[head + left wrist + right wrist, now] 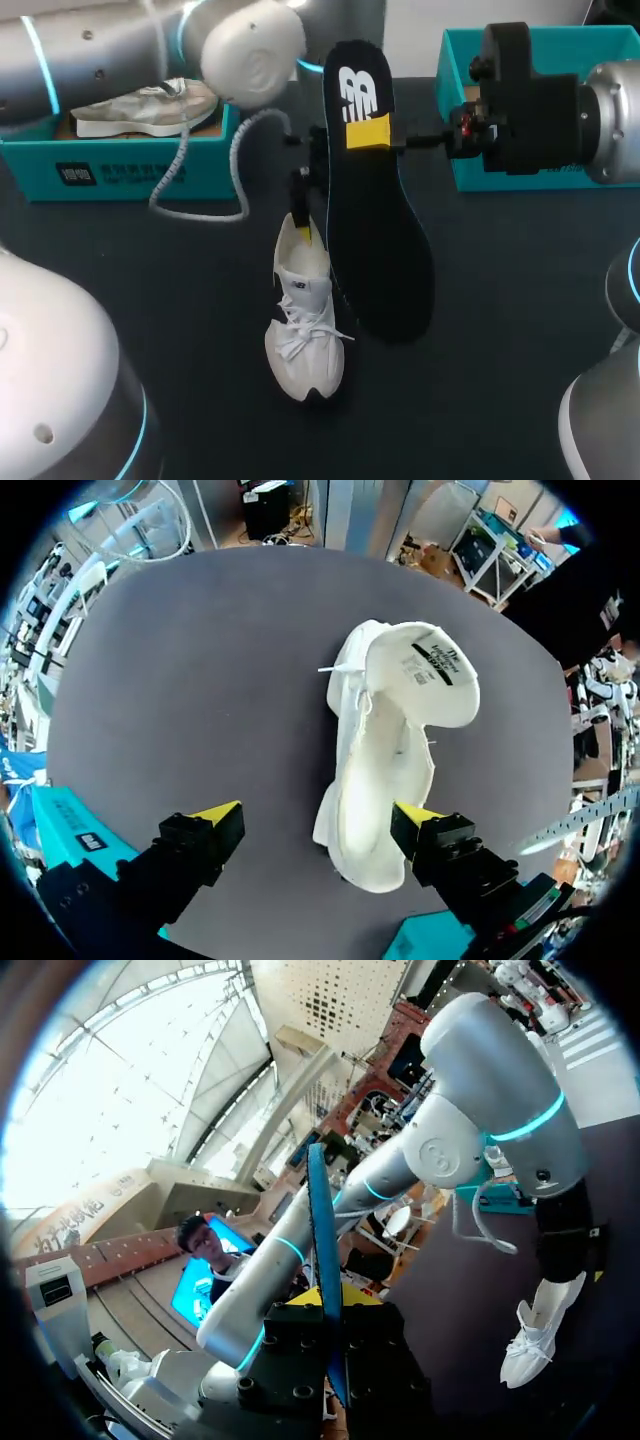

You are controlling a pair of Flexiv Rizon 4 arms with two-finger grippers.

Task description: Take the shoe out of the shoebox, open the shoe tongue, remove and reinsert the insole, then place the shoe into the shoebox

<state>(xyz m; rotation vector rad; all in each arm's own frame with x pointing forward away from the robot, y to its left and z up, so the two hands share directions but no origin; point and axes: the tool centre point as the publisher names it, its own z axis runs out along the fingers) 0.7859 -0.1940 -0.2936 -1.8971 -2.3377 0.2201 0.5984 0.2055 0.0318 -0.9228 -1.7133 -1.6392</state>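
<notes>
the left gripper hangs over the heel of the shoe, fingers spread wide and gripping nothing; one tip sits just beside the heel rim, and i cannot tell if it touches. the shoe lies on the table in the lower middle of the head view, toe toward the bottom edge, with the tongue folded forward and the mouth open. just right of it hangs the insole, out of the shoe, its broad toe end low. the right gripper is clamped on it from both sides near the heel end.

reinserting looks like the step in hand. it should go best if the toe end swings over the mouth and slides in at a shallow angle under the tongue, while the left fingers brace the heel so the light shoe cannot skid.

at the upper left the shoebox holds a second shoe, and a white cable loops down beside it. a second box sits at the upper right. the left gripper above the heel may crowd the insole's way in
</notes>
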